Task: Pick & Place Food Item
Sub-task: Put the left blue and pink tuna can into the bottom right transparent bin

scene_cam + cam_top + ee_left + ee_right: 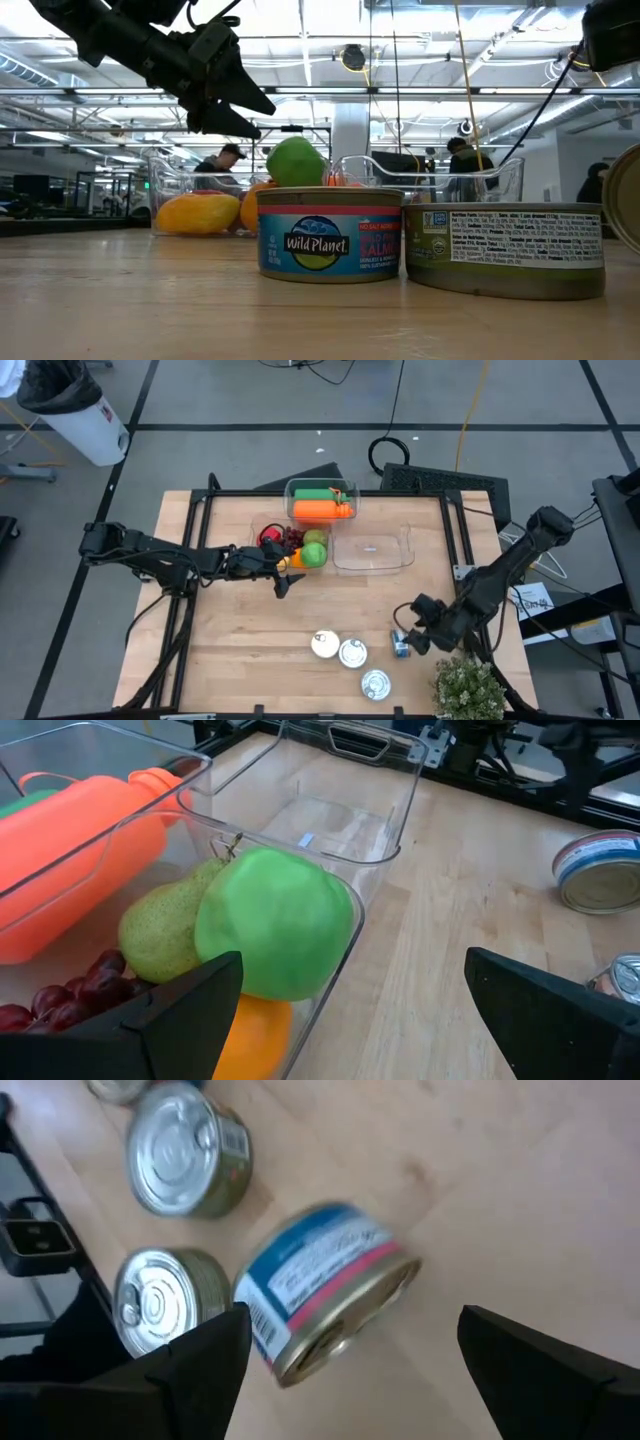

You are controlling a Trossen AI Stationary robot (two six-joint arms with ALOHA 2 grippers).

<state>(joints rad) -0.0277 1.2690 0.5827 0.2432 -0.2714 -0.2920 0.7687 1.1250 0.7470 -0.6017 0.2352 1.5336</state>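
Reaching with spread, empty fingers, the right gripper [405, 628] nears a tipped salmon can [325, 1288].
On its side, it could roll away; left gripper [285, 580], likewise wide and empty, hovers by the fruit bin [262, 526].

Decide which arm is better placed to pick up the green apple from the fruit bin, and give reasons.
Left. The left gripper hovers open at the bin beside the green apple, which shows in its wrist view. The right gripper is open over the cans, near the tipped can.

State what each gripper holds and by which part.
Nothing is held. The left gripper is open above the green apple; the right gripper is open over a tipped salmon can, not touching it.
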